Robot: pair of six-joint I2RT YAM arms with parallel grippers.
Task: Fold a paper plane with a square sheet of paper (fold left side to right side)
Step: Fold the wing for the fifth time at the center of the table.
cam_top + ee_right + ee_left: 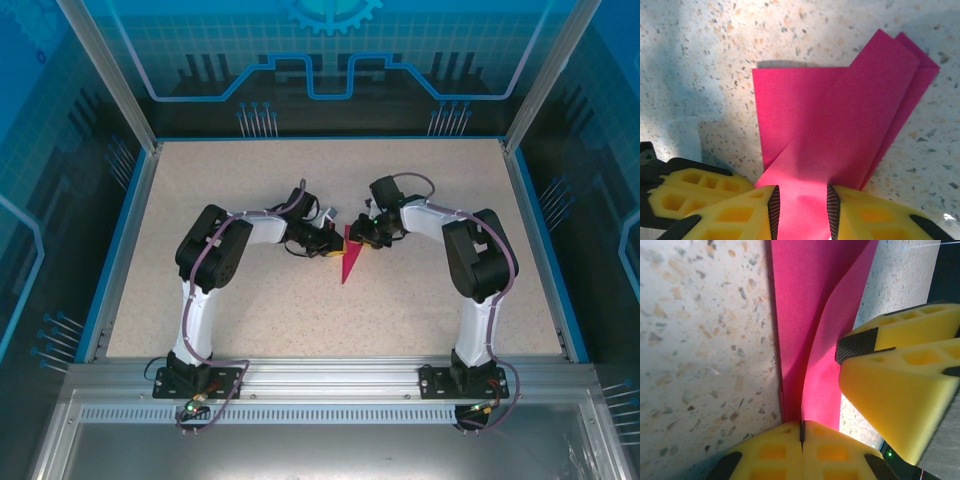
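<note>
The square sheet of paper is folded into a narrow magenta paper plane with its tip away from the grippers, lying mid-table. In the left wrist view a raised flap of the paper plane runs into my left gripper, which is shut on its edge. My right gripper stands partly open over the layered paper plane. The paper spans the gap between its pads and continues under both fingers. From above, the left gripper and right gripper meet at the plane's wide end, almost touching.
The speckled tabletop is bordered by a blue rim and aluminium posts. The right arm's yellow fingers crowd the left wrist view, and the left gripper's fingers sit beside the right one.
</note>
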